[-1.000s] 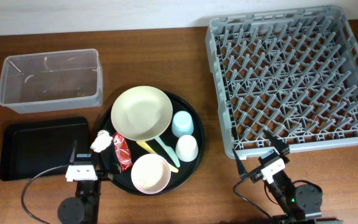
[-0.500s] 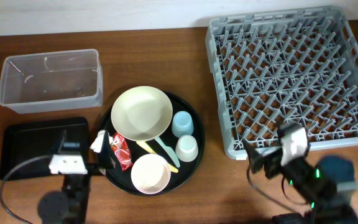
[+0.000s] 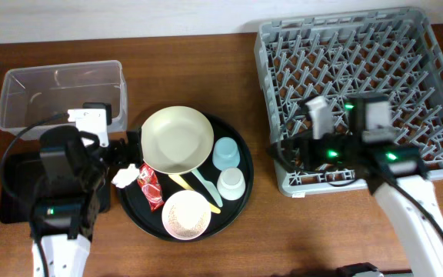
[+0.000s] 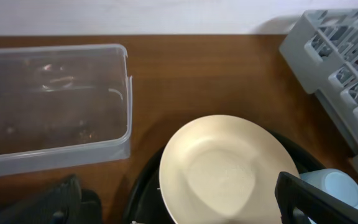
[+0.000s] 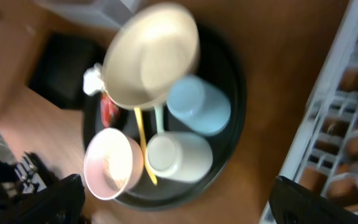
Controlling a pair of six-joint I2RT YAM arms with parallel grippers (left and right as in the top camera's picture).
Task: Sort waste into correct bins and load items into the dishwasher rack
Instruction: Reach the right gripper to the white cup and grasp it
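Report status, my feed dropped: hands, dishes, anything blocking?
Left hand open beside plate; right hand open at rack corner. Rack empty; blue cup, white cup, bowl, wrapper on round tray. Nothing blocking seen.

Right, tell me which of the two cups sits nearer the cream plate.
The light blue cup: it sits right beside the rim of the cream plate. The white cup stands further off, by the pinkish bowl.
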